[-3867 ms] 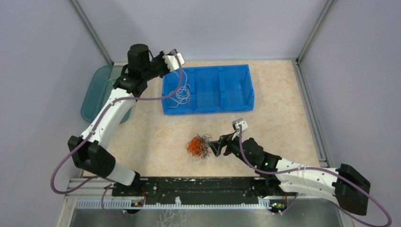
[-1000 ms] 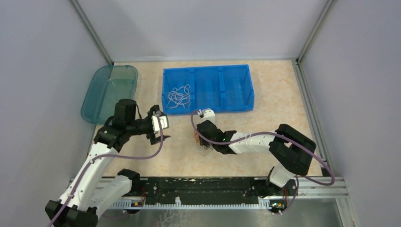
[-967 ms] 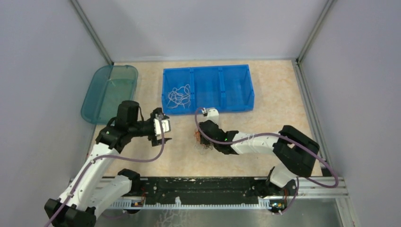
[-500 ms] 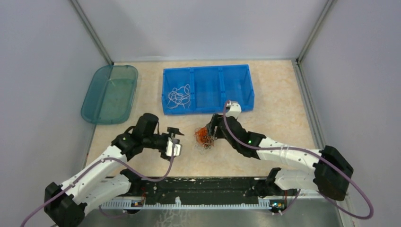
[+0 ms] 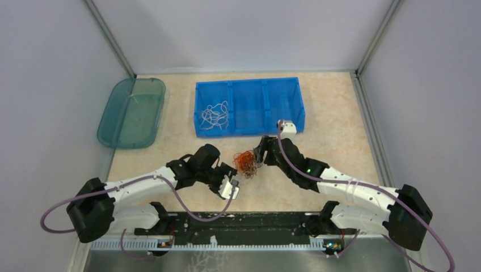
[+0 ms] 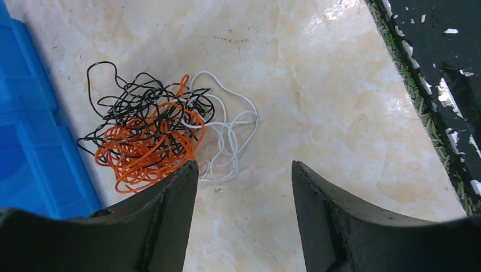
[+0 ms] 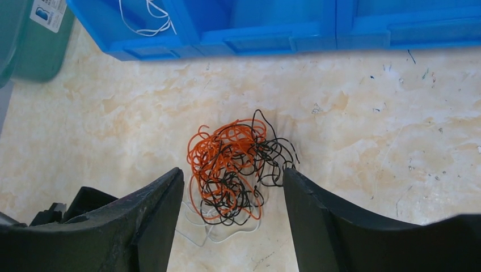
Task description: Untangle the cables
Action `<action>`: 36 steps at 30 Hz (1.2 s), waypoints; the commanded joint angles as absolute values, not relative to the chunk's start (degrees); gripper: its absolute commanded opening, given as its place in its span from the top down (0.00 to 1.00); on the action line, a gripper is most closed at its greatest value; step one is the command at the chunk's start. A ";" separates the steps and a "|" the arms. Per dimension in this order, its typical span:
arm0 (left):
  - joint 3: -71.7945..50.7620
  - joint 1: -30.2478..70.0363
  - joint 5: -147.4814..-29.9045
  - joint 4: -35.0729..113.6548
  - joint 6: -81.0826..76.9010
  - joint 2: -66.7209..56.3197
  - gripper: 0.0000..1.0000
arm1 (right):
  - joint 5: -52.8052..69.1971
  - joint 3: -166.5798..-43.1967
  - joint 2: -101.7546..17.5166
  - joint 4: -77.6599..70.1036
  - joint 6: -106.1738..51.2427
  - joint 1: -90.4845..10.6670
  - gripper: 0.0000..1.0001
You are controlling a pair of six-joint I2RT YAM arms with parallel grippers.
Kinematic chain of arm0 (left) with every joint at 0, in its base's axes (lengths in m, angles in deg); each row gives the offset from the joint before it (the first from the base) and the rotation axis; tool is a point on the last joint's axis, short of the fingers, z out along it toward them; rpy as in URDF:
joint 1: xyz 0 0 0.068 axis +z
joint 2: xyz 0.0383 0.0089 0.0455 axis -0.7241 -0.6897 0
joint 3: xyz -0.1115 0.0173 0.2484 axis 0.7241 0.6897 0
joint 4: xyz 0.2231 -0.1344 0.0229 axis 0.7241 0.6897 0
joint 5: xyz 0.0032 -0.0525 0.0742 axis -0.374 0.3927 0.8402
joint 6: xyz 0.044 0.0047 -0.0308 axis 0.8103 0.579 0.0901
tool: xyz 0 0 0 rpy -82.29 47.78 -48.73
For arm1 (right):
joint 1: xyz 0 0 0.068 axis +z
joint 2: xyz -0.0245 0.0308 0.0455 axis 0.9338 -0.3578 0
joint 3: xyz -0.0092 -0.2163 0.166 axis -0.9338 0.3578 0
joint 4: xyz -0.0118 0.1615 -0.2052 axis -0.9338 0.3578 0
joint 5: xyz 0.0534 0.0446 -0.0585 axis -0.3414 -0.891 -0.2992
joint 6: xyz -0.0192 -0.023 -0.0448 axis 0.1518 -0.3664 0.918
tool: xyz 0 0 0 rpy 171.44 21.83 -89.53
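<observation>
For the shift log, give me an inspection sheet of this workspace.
Surface: beige table, small dark specks.
Job's things: orange, black and white tangle lying mid-table; white cable in the blue bin's left compartment.
Clutter: teal tray, far left.
End effectors: left end effector and right end effector open, empty, facing the tangle.
Cables: purple arm cable loops out at near left.
Surroundings: grey walls; metal frame rails; dark, worn beam along the near edge.

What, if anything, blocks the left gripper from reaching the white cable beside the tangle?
Probably nothing, so yes. The left gripper is open just short of the white cable, which lies at the near edge of the tangle; the right gripper is on the far side.
</observation>
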State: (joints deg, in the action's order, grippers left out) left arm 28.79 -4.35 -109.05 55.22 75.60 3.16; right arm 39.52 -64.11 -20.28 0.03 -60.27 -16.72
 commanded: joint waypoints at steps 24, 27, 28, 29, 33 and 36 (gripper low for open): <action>26.31 -6.90 -100.59 49.96 81.66 -3.60 0.97 | 33.50 -61.39 -16.85 -8.35 -56.16 -17.27 0.39; 25.10 -6.94 -101.08 54.52 82.30 1.20 1.00 | 30.45 -61.46 -16.38 -10.53 -53.89 -17.61 0.38; 24.72 -6.99 -101.46 56.43 82.99 3.20 1.00 | 28.61 -61.38 -16.25 -11.65 -53.37 -17.89 0.37; 24.66 -7.10 -101.71 57.94 83.76 5.30 1.00 | 26.73 -61.34 -16.21 -13.03 -52.81 -18.23 0.37; 25.34 -7.38 -101.76 62.28 86.55 12.76 1.00 | 21.63 -62.86 -19.38 -18.28 -50.75 -18.41 0.36; 25.12 -7.44 -101.26 64.51 87.01 16.58 1.00 | 17.81 -65.24 -26.28 -21.07 -50.14 -18.33 0.36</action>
